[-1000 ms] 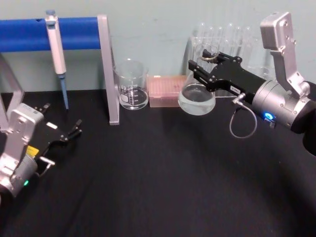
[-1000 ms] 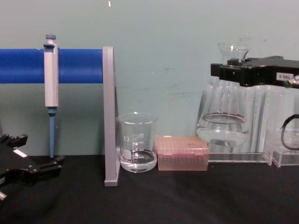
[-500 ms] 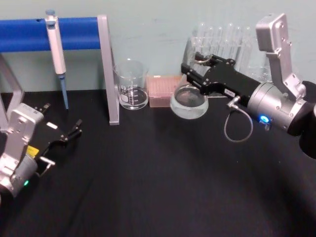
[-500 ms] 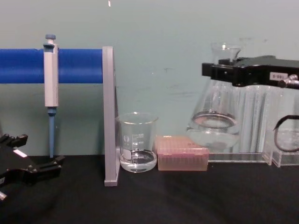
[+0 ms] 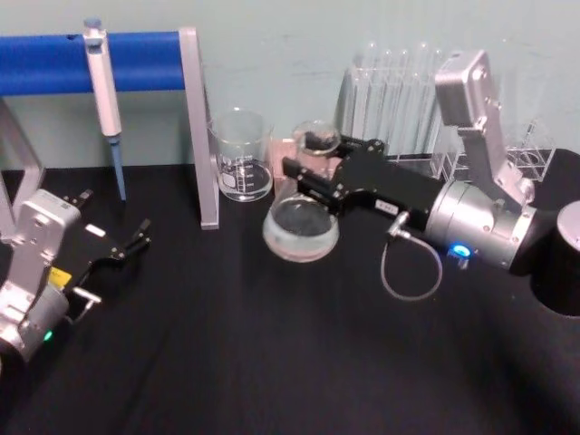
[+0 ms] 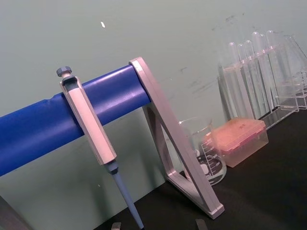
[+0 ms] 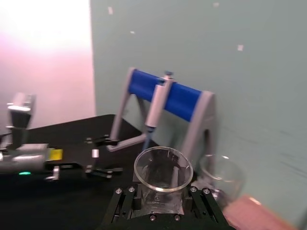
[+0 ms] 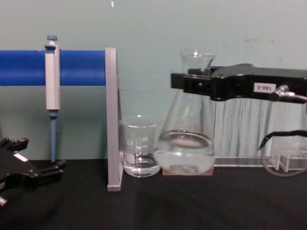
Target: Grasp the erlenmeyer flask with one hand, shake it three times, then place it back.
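Note:
The erlenmeyer flask (image 5: 301,227) is clear glass with a little clear liquid. It hangs well above the black table, in front of the pink box; its base does not touch the cloth. My right gripper (image 5: 313,177) is shut on its neck, just under the flared rim. In the chest view the flask (image 8: 184,148) stands about upright, with the right gripper (image 8: 192,84) clamped across the neck. The right wrist view looks down into the flask's rim (image 7: 163,168). My left gripper (image 5: 127,246) is held open above the table at the left, far from the flask.
A glass beaker (image 5: 241,159) stands just left of the flask, beside the grey post of the blue pipette stand (image 5: 136,59) holding a pipette (image 5: 104,91). A pink tip box (image 6: 240,139) and a test tube rack (image 5: 399,82) line the back wall.
The right gripper has carried the flask left, forward and down, from high in front of the test tube rack to a little lower in front of the pink box. The left arm has not moved.

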{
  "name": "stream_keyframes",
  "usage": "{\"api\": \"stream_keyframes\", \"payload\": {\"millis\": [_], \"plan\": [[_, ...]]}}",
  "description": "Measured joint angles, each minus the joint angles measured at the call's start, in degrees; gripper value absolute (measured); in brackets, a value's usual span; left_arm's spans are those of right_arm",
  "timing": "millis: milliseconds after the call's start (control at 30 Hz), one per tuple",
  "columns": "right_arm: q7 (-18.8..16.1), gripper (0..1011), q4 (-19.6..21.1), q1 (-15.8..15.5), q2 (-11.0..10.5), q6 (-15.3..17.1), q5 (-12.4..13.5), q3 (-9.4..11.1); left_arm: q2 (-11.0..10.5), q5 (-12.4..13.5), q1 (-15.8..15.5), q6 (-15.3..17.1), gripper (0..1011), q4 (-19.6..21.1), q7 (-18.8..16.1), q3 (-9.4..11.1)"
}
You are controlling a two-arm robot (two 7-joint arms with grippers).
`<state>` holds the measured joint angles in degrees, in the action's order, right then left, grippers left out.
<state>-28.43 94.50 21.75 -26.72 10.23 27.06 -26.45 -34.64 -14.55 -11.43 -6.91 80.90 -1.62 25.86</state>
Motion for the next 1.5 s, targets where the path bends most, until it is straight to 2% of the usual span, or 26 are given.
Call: {"api": "stream_keyframes", "payload": {"millis": [367, 900, 1267, 1500], "plan": [[-4.2, 451, 2.8, -0.1, -2.0, -0.1, 1.9, -4.1, 0.0, 0.0, 0.0, 0.0, 1001, 0.0, 0.0, 0.0], [-6.5, 451, 4.3, 0.7, -3.9, -0.8, 3.6, -8.1, 0.0, 0.0, 0.0, 0.0, 1001, 0.0, 0.0, 0.0], [-6.9, 451, 4.3, 1.3, -4.6, -1.3, 4.1, -9.2, 0.0, 0.0, 0.0, 0.0, 1001, 0.0, 0.0, 0.0], [-4.3, 451, 2.8, 1.7, -4.0, -1.7, 3.3, -8.9, 0.0, 0.0, 0.0, 0.0, 1001, 0.0, 0.0, 0.0]]}}
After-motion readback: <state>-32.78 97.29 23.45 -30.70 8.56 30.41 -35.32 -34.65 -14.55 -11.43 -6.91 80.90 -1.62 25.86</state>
